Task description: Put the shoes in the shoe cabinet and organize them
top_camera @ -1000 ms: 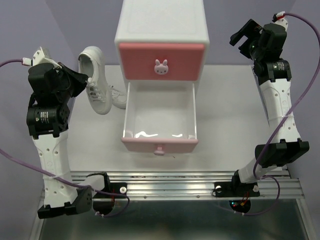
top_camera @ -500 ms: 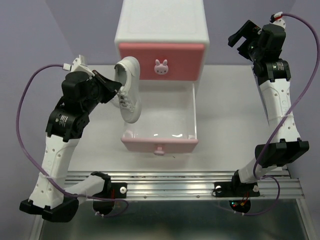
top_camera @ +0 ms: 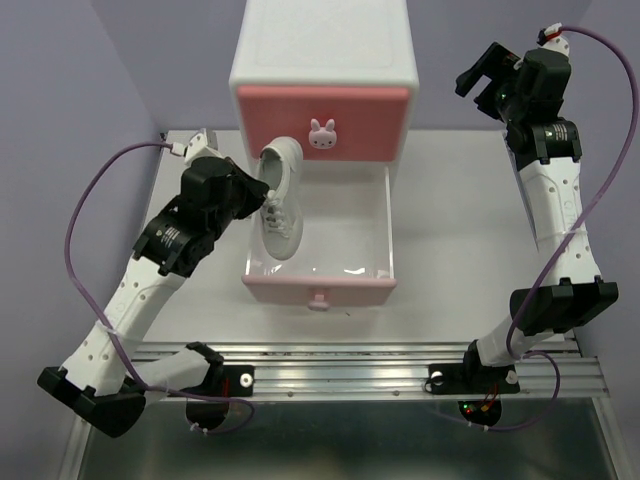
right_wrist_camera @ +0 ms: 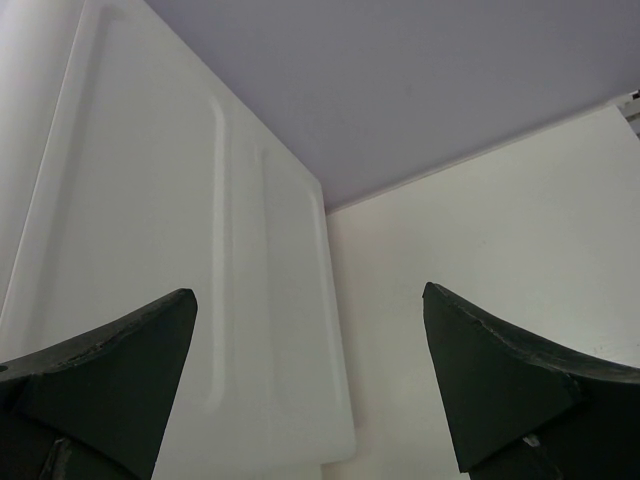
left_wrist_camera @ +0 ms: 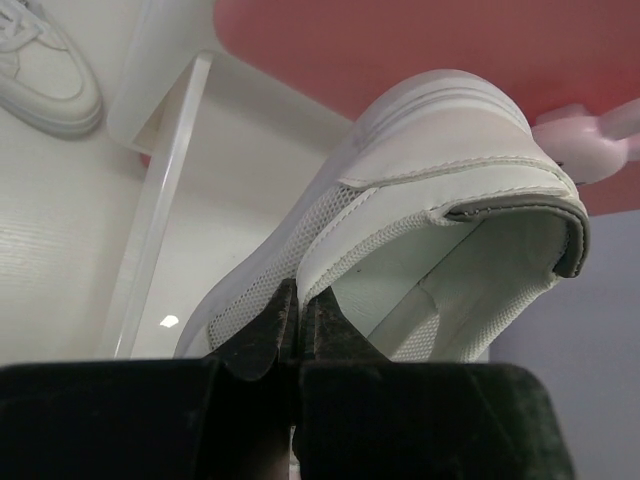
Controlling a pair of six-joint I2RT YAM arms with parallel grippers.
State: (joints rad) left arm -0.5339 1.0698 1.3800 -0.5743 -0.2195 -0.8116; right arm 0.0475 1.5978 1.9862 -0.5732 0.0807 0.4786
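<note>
My left gripper (top_camera: 262, 197) is shut on the side of the collar of a white sneaker (top_camera: 281, 200) and holds it, toe toward the front, over the left part of the open lower drawer (top_camera: 320, 291). In the left wrist view the fingertips (left_wrist_camera: 262, 330) pinch the shoe's mesh side wall (left_wrist_camera: 430, 190). A second white sneaker (left_wrist_camera: 45, 70) lies on the table to the left. The shoe cabinet (top_camera: 322, 60) stands at the back, its upper drawer (top_camera: 370, 120) shut. My right gripper (top_camera: 487, 75) is open and empty, raised beside the cabinet's right side. The orange shoes are out of view.
The open drawer's inside (top_camera: 330, 225) shows bare white. The bunny knob (left_wrist_camera: 590, 140) of the upper drawer is close to the held shoe's heel. The right wrist view shows the cabinet's white wall (right_wrist_camera: 150, 250) and the table (right_wrist_camera: 500, 250).
My left arm has swung right with the white sneaker, from the table's left side to over the open lower drawer. The right arm has barely moved.
</note>
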